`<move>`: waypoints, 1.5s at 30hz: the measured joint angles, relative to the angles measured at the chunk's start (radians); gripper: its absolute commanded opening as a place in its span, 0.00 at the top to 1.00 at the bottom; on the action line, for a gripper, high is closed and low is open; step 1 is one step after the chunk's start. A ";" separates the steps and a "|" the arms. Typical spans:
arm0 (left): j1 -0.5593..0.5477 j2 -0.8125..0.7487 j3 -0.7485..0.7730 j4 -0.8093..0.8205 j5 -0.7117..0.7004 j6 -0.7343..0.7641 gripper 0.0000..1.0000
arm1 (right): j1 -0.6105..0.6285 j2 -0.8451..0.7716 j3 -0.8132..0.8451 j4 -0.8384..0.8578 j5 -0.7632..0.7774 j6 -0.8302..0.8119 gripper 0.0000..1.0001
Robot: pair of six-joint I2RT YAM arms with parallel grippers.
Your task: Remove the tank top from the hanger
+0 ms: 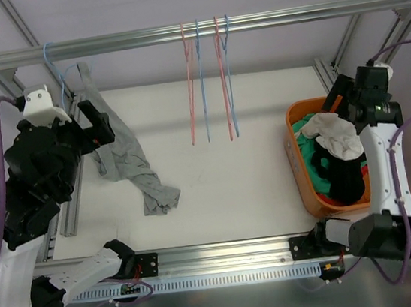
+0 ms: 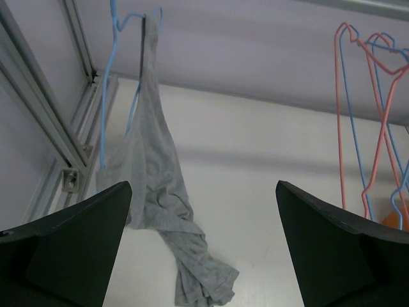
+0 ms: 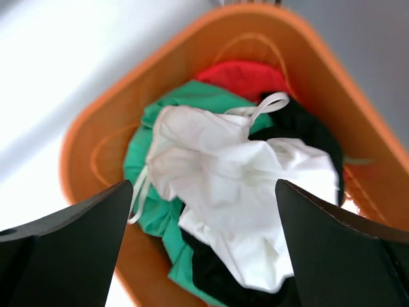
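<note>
Far left: the left gripper (image 1: 97, 126) was raised off the white table (image 1: 225, 189), pointing toward the back rail. Its two black fingers (image 2: 70, 249) stood fully spread in the left wrist view, with nothing between them and touching nothing.

Just ahead of it hung the grey ribbed tank top (image 2: 150, 185), still on the light blue wire hanger (image 2: 104, 96). The hanger was hooked at the left end of the silver aluminium rail (image 1: 249, 23). One strap ran up to the hanger's top. The body sagged down in a narrow twist, and its crumpled hem lay on the table. In the top view the gripper was just beside the cloth, on its left; contact could not be told there.

Centre: a cluster of bare pink and blue wire hangers (image 1: 208, 85) hung on the same rail, well apart from the tank top.

Right: an orange plastic basket (image 1: 298, 164) sat at the table's right edge, piled with clothes. A crumpled white garment (image 3: 236, 173) was on top, over a green garment (image 3: 144, 211), a black garment (image 3: 307, 128) and a red garment (image 3: 246, 77).

The right gripper (image 1: 337, 98) hung above the basket. Its fingers (image 3: 64, 249) were spread wide. It pinched nothing, and the white garment lay loose below it.
</note>
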State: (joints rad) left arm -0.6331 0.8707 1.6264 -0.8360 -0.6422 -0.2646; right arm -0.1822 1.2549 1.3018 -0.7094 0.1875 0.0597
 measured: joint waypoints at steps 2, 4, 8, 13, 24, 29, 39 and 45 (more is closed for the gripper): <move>0.000 0.078 0.093 -0.008 -0.035 0.032 0.01 | 0.000 -0.070 0.029 -0.014 0.007 -0.013 0.01; 0.010 0.135 0.171 -0.016 -0.061 0.075 0.01 | -0.001 -0.172 0.031 -0.039 -0.003 -0.021 0.01; 0.135 0.238 0.313 -0.023 -0.044 0.151 0.01 | -0.005 -0.393 -0.027 -0.053 -0.138 -0.022 0.01; 0.475 0.341 0.388 -0.042 0.127 0.167 0.01 | -0.006 -0.587 -0.181 0.022 -0.475 0.026 0.01; 0.845 0.579 0.326 -0.063 0.667 0.133 0.55 | 0.005 -0.644 -0.299 0.120 -0.877 0.114 0.01; 0.844 0.599 0.317 -0.060 0.750 0.131 0.87 | 0.019 -0.683 -0.299 0.143 -0.925 0.116 0.02; 0.845 0.595 0.318 -0.052 0.845 0.130 1.00 | 0.039 -0.680 -0.306 0.151 -0.935 0.119 0.02; 0.844 0.588 0.356 -0.058 0.939 0.132 1.00 | 0.048 -0.678 -0.315 0.156 -0.939 0.120 0.02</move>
State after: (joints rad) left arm 0.2111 1.4586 1.9823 -0.8936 0.2966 -0.1329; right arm -0.1341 0.5770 0.9863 -0.5533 -0.7513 0.1799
